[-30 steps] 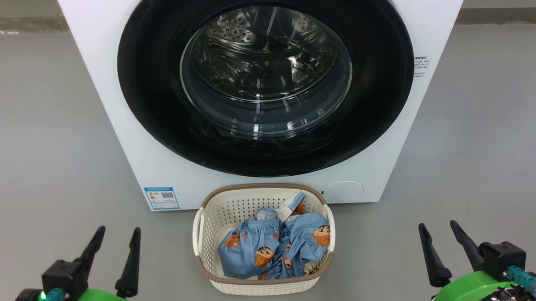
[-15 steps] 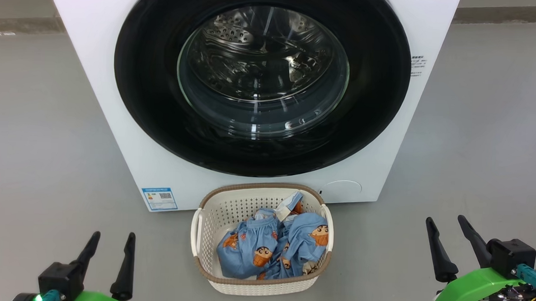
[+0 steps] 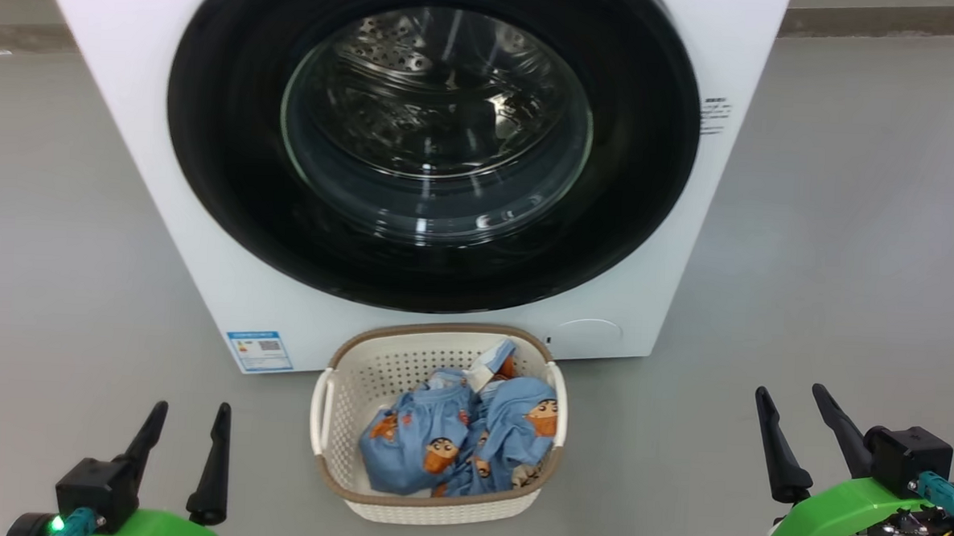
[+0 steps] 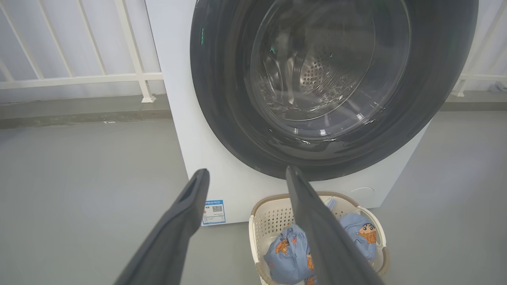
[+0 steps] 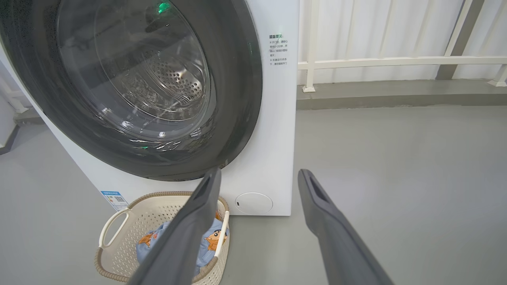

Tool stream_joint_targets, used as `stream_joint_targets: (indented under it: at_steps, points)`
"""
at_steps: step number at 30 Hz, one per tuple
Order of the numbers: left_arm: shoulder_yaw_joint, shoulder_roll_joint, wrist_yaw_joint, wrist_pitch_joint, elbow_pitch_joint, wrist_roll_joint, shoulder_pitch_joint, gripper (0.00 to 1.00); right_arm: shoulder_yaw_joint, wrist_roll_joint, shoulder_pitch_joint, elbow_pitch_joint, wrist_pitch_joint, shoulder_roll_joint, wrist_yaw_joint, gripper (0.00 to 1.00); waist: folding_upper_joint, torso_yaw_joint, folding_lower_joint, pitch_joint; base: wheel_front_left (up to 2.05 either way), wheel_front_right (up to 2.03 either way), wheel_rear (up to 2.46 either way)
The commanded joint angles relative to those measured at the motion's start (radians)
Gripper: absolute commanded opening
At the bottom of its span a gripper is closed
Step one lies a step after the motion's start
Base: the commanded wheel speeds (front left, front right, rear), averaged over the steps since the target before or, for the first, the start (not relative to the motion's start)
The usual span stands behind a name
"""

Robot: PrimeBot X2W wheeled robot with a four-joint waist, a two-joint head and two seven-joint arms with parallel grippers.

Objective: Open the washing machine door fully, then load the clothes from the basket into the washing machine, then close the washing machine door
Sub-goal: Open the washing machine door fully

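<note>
A smooth grey floor (image 3: 83, 243) runs across the room to a low grey kerb (image 5: 396, 93), on which a white barred railing (image 4: 79, 79) stands before a pale backdrop. On this floor sits the big white boxy front-loading washing machine (image 3: 242, 290). Its large round door with a glossy black ring and bulging clear glass (image 3: 435, 129) lies shut against the front, and the perforated steel drum shows through it. A small blue label (image 3: 260, 351) sits at the machine's lower left corner and a round white cover (image 3: 588, 336) at its lower right. Just in front of the machine stands the small cream perforated plastic basket with a brown woven-look rim (image 3: 376, 372), holding the crumpled light-blue cartoon-printed clothes (image 3: 453, 444). The left claw (image 3: 191, 409) and the right claw (image 3: 790, 390) hang above the floor on either side of the basket, well apart from it, each with its dark fingers spread and nothing between them.
</note>
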State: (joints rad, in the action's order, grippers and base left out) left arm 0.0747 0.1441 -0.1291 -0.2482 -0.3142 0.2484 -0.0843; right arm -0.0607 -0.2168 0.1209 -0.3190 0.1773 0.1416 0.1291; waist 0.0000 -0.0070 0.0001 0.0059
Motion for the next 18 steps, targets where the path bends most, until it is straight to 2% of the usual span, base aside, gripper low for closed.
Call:
stream_joint_targets:
  at_steps: [1,18]
  points:
    - [-0.036,0.017,-0.002,-0.014,0.026,-0.013,-0.048,1.00,0.016,0.017,0.014,0.028,0.004,0.012,0.002,1.00,0.0000,0.000,-0.0001,0.001,1.23,1.23,-2.46]
    - [-0.039,0.012,-0.002,-0.014,0.032,-0.008,-0.054,1.00,0.010,0.018,0.021,0.028,0.006,0.006,0.002,1.00,0.0000,0.000,-0.0001,0.008,1.23,1.23,-2.46]
